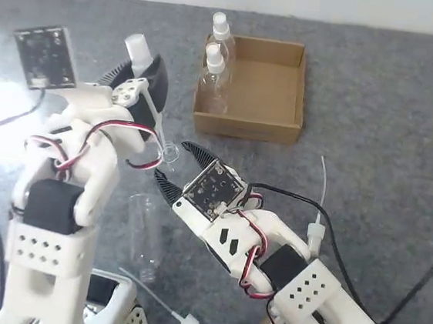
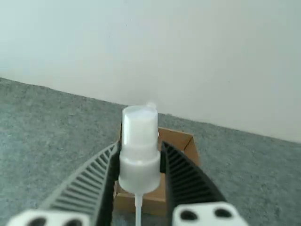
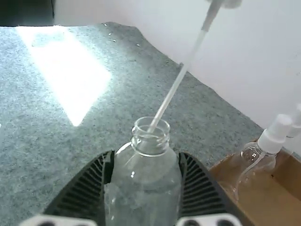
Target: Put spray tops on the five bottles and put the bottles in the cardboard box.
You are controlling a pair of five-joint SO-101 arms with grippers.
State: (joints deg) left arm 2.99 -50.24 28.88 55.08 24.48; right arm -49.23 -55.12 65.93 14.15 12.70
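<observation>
Grey mat (image 1: 394, 95), bottle (image 3: 143, 179) base out of view below right fingers (image 3: 82, 190).

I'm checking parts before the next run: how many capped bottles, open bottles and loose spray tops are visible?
Capped bottles, in the cardboard box: 2
Open bottles, one in the right gripper, one lying on the table: 2
Loose spray tops, one in the left gripper: 3
Total: 7
</observation>
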